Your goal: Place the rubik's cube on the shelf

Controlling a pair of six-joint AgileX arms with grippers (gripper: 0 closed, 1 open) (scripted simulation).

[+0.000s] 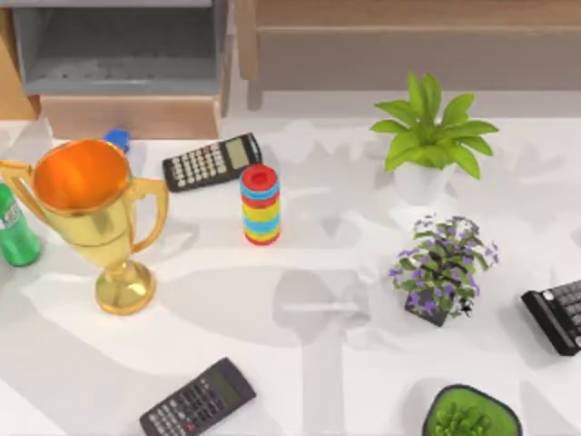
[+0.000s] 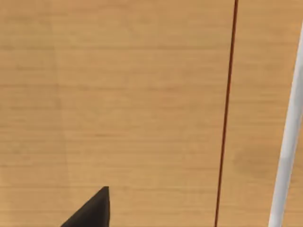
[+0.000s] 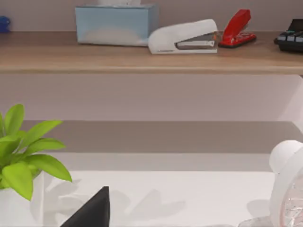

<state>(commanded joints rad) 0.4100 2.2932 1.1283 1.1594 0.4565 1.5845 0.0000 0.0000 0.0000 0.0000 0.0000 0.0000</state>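
Observation:
The rubik's cube is out of view. The shelf (image 1: 408, 14) is a long light-brown board along the table's back right, with a grey-brown panel below; the right wrist view faces it (image 3: 47, 59) from the table. A dark tip of my right gripper (image 3: 92, 213) sits low in that view. A dark tip of my left gripper (image 2: 92, 213) hangs close before a light-brown wooden surface (image 2: 118, 104).
On the table stand a gold trophy (image 1: 91, 218), a ring stack (image 1: 260, 206), two calculators (image 1: 211, 162) (image 1: 198, 400), a green bottle (image 1: 14, 232) and two potted plants (image 1: 431, 136) (image 1: 442, 268). A tissue box (image 3: 116, 23) and staplers (image 3: 183, 37) occupy the shelf.

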